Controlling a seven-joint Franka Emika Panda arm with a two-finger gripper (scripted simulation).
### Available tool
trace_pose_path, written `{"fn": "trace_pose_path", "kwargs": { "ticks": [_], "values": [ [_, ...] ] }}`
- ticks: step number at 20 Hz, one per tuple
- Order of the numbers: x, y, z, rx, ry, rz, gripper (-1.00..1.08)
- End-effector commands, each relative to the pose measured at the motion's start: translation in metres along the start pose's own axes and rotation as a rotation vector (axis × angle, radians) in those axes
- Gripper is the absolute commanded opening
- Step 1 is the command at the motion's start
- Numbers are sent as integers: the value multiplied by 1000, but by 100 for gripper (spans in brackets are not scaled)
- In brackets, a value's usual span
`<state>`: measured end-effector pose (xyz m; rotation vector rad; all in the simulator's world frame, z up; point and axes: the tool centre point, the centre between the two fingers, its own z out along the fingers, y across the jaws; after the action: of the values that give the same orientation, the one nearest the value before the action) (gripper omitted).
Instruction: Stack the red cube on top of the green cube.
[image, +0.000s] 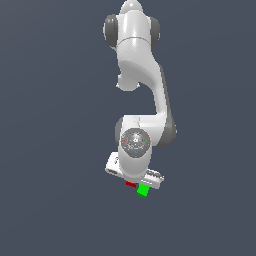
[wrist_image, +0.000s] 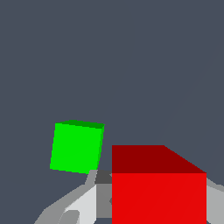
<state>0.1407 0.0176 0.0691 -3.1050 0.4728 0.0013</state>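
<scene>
In the wrist view the red cube (wrist_image: 158, 188) fills the space between my fingers, with a grey finger (wrist_image: 83, 203) against one side and the other finger just showing at the picture's edge. My gripper (wrist_image: 158, 197) looks shut on it. The green cube (wrist_image: 76, 147) lies apart from the red one on the dark floor and looks smaller and farther off. In the exterior view the red cube (image: 131, 184) peeks out from under the white hand of the gripper (image: 133, 180). The green cube (image: 143, 190) sits just beside it, toward the exterior view's right.
The white arm (image: 137, 75) reaches down the middle of the exterior view, and its wrist covers most of the hand. A plain dark grey floor (image: 50, 150) lies all around, with no other objects on it.
</scene>
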Motion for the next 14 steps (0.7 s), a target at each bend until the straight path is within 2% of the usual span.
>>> {"fn": "trace_pose_path", "kwargs": {
  "ticks": [1,7,14],
  "values": [
    [4,-14,2,0,1,1,-100],
    [9,-37,6,0,1,1,-100],
    [13,-48,7,0,1,1,-100]
  ]
}}
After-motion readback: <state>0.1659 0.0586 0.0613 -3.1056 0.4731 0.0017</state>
